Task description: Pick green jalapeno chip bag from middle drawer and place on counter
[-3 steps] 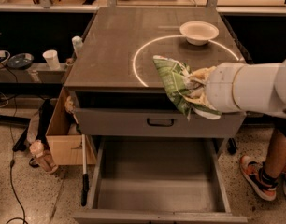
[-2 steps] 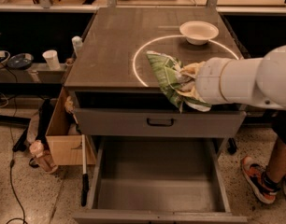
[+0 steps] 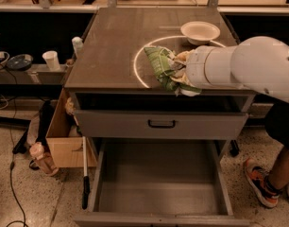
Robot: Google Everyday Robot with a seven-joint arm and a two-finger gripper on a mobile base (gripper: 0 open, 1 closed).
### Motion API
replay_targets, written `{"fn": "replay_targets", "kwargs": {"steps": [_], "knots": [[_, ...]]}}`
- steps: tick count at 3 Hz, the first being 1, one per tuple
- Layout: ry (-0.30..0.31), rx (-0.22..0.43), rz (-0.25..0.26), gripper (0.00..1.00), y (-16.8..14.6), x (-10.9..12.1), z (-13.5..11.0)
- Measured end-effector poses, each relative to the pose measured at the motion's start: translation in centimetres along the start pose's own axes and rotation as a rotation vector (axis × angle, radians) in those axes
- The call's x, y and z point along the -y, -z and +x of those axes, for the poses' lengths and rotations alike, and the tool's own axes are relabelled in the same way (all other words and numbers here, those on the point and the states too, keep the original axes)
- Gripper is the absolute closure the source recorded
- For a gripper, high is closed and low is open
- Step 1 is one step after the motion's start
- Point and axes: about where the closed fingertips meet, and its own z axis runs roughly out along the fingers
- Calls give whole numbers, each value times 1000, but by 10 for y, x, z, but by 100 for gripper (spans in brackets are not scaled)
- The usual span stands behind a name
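The green jalapeno chip bag [image 3: 161, 66], crumpled green and white, is held in my gripper [image 3: 178, 72] above the counter [image 3: 111, 46], over the white circle line near the front edge. The gripper is shut on the bag; my white arm reaches in from the right. The middle drawer [image 3: 158, 183] stands pulled open below, its grey floor bare. A white bowl [image 3: 200, 31] sits on the counter at the back right of the circle.
A closed grey drawer front with a black loop handle [image 3: 162, 124] lies just under the counter. A cardboard box [image 3: 64, 136] and a bottle [image 3: 39, 156] are on the floor at left. A person's leg and shoe [image 3: 262, 183] are at right. Cluttered benches run behind.
My gripper has carried the chip bag to the left, from in front of the counter's edge to over the counter inside the white circle.
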Motion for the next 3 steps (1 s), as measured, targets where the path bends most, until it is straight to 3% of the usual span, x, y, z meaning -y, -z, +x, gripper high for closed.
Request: {"fn": "replay_targets", "kwargs": {"steps": [1, 2, 3], "knots": [[38, -38, 9, 100, -47, 14, 12], [38, -38, 9, 100, -47, 14, 12], [38, -38, 9, 74, -47, 14, 12]]}}
